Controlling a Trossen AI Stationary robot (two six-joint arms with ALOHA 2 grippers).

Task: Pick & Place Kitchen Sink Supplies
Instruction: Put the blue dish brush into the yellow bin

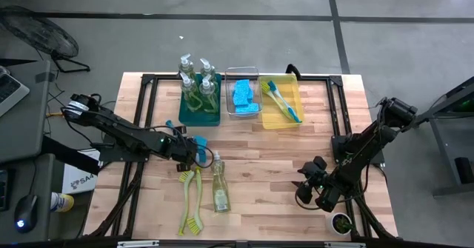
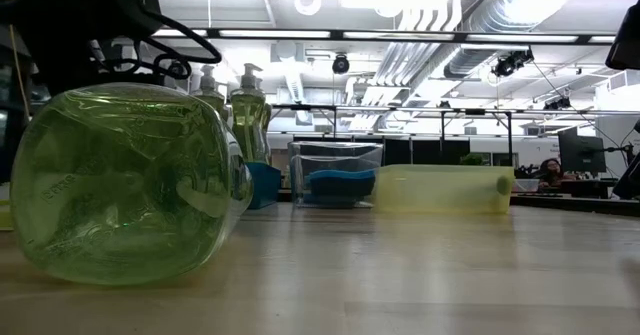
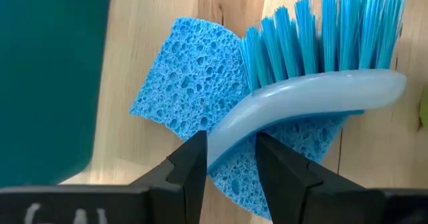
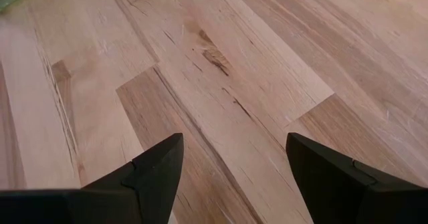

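Left gripper (image 3: pixel 231 160) jaws part open around blue brush (image 3: pixel 314 97) handle over loose blue sponge (image 3: pixel 190 77) on table (image 1: pixel 274 159), beside teal bin (image 1: pixel 200 115). Right gripper (image 4: pixel 234 167) waits, jaws open, over bare wood. Bins partly filled: soap bottles, sponges, brushes. Remaining: lying soap bottle (image 1: pixel 220 185), two green brushes (image 1: pixel 191 200).

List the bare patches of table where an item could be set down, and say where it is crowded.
Free: table between the lying soap bottle and right gripper, below the yellow bin. Crowded: around the left gripper, blue sponge, blue brush and green brushes.
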